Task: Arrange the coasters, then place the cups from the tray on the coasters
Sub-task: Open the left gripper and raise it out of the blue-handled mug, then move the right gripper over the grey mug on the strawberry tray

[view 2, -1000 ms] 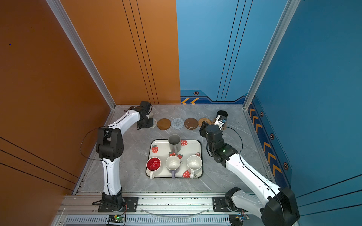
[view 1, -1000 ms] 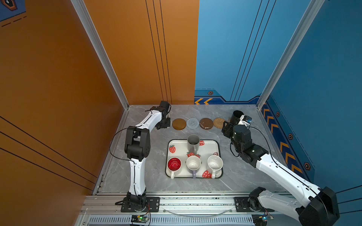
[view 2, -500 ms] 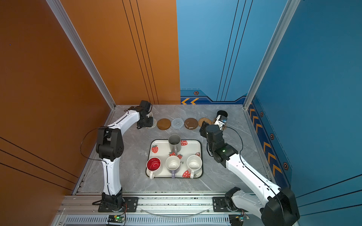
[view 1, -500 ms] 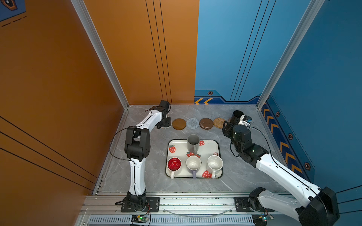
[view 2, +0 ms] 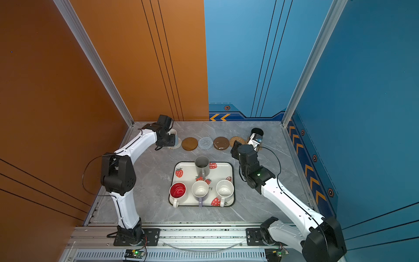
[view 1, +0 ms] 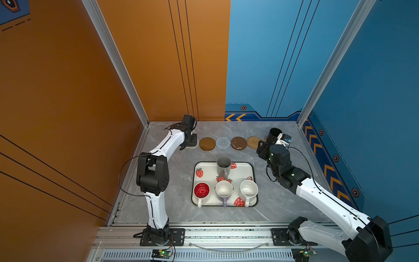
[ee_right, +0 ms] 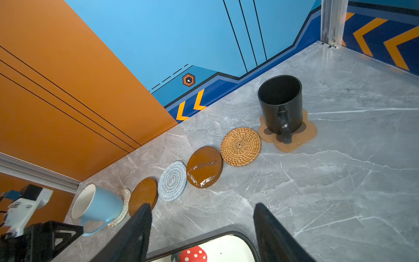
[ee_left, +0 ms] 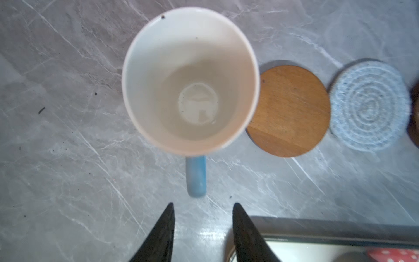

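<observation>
Left wrist, blue mug point(ee_left: 190, 81) beyond parted pincer point(ee_left: 203, 206), wooden coaster point(ee_left: 289, 111) beside

Robot test cell, lab rig. Tells: printed orange wall panel point(view 1: 68, 90) and blue wall panel point(view 1: 260, 56) with chevron decals point(view 1: 235, 117), framed by bare aluminium posts point(view 1: 115, 59). They box in a marble-look tabletop point(view 1: 283, 204). Left arm point(view 1: 169, 141) and right arm point(view 1: 328, 202) are bolted to an aluminium rail point(view 1: 226, 233) at the front edge. Loose cable point(view 1: 118, 179), exposed circuit board point(view 1: 162, 253) with green LED. Household stuff is just props: strawberry tray point(view 1: 242, 171), mugs point(view 1: 248, 190), coasters point(view 1: 207, 143).
</observation>
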{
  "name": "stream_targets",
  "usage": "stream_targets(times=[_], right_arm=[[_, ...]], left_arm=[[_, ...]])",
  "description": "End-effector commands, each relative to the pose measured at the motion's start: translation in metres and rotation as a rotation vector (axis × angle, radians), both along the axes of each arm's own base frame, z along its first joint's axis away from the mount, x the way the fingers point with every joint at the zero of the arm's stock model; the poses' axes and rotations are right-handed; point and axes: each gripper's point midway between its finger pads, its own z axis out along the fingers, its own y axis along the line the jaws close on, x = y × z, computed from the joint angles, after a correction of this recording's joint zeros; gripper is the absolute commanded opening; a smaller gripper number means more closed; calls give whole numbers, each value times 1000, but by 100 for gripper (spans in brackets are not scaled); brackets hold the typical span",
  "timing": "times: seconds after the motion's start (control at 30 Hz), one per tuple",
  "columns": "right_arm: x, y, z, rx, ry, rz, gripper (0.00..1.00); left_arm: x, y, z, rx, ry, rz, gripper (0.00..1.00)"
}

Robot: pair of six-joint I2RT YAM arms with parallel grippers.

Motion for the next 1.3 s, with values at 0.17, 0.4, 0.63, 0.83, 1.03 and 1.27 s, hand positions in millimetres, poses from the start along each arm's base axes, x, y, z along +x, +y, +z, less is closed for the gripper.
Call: stream_targets(times=[0.17,0.4,0.63,0.83,1.03,1.27], right_arm=[[6,30,7,-21,30,67,69],[3,48,17,-106,43,94,69],[-8,66,20,-154,40,125,69],[-12,82,26,-182,52,179,69],[-14,95,29,-174,47,222,70],[-23,114,34,-169,73,331,70]], left_arm=[[-28,-29,56,-47,-212,-25,43],[-74,-41,58,-52,-293,-86,42],[-101,-29,79,-100,-454,-100,42],[-116,-22,93,-135,-543,-99,44],[-121,-20,93,-136,-540,-99,44],[-123,-17,96,-139,-560,-86,45]])
